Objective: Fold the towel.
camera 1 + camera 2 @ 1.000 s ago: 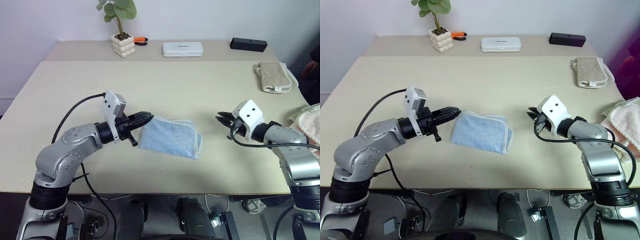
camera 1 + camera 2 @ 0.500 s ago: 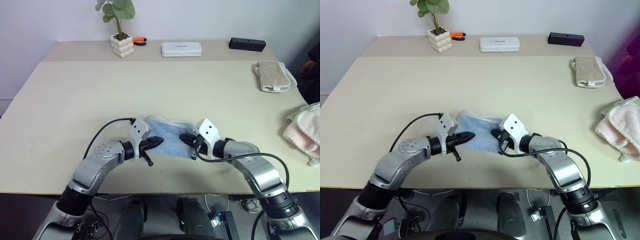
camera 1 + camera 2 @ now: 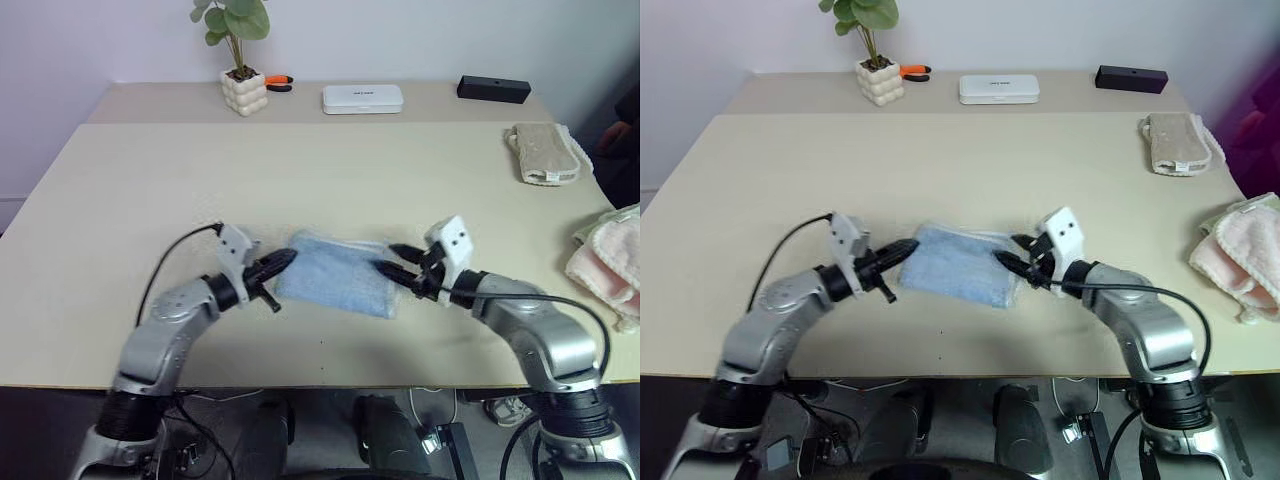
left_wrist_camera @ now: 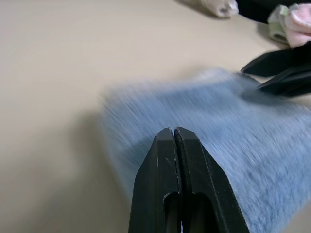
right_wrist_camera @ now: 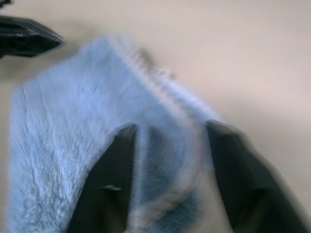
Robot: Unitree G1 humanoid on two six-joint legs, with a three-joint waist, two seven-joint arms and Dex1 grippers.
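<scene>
Already doubled into a small pad, the light blue towel (image 3: 333,281) lies on the tan table (image 3: 300,170). Flanking it, we keep our left gripper (image 3: 281,262), fingers pressed together, at one end, while our right gripper (image 3: 391,260), fingers apart, straddles the opposite end, probably to neaten the fold.

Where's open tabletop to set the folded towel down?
Widest bare patch: the table between the towel and the plant pot and white case. Far left is free too. Crowded: right edge, with the beige towel and pink-and-cream pile.
</scene>
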